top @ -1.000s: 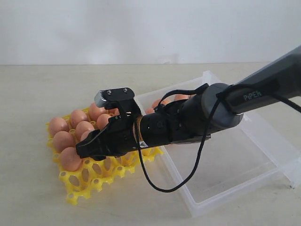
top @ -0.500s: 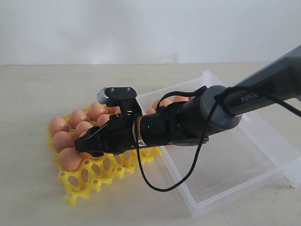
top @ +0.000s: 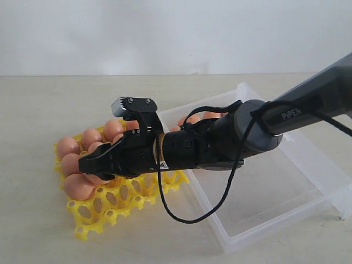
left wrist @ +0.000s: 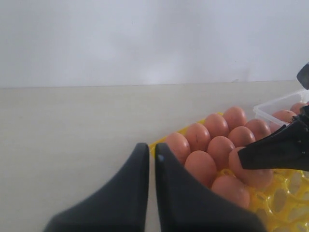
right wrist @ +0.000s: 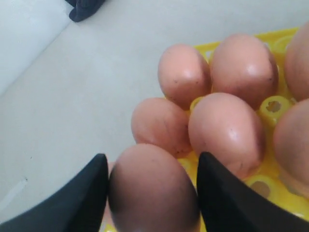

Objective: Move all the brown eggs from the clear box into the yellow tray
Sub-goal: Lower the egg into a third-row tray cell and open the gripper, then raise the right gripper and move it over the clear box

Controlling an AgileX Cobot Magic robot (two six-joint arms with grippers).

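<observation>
Right claw: the black two-fingered right gripper reaches across to the bright yellow openwork plastic egg tray. Its fingers sit close against both sides of one speckled orange-brown egg. We cannot tell whether they press it or stand just free.
Why there: we judge the egg sits low over an outer cup beside the filled rows, so the tray fills in order.
Tray eggs: matte brown eggs sit in adjoining cups.
Clear box: the shallow translucent plastic box lies just beside the tray, with a few more eggs in its far corner behind the arm.
Left claw: the black left gripper is closed on nothing and sits well away from the tray, out of the way.
</observation>
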